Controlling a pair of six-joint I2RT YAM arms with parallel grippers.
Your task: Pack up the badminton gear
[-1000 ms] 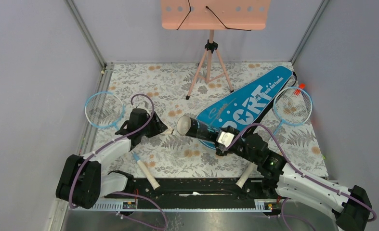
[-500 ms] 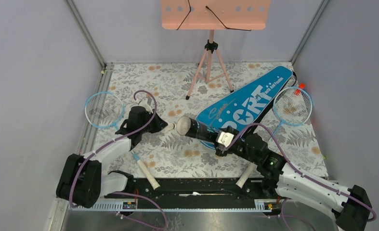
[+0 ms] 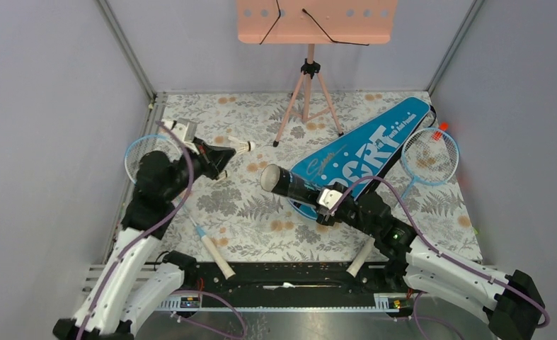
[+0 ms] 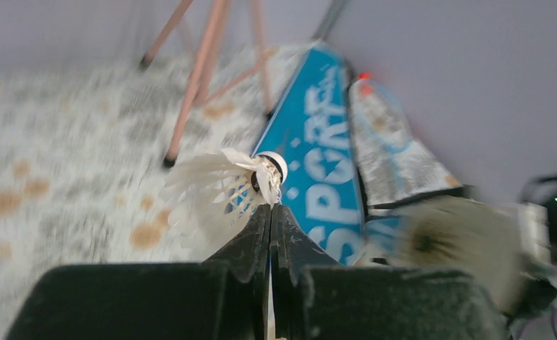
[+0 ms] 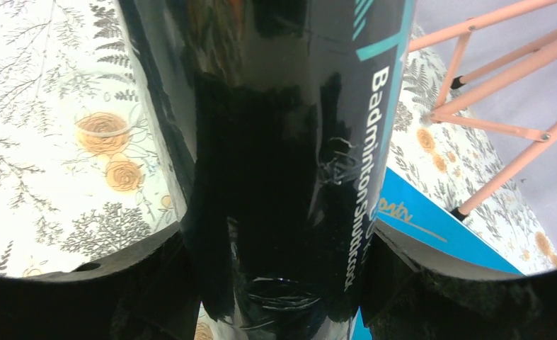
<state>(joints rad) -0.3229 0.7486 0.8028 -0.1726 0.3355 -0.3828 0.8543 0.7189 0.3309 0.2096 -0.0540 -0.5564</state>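
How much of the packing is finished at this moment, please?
Nothing is visibly packed yet; the tube's inside is unclear. In hand: the left gripper is shut on a shuttlecock, and the right gripper holds the black tube, mouth towards the left arm. Left: the left racket and right racket lie outside the blue bag.

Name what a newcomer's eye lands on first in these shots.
At the left, the left fingers pinch a white shuttlecock above the floral mat. At centre the right fingers clamp a black tube, its open mouth pointing left. Behind them the blue bag lies slantwise and a pink stand rises at the back.
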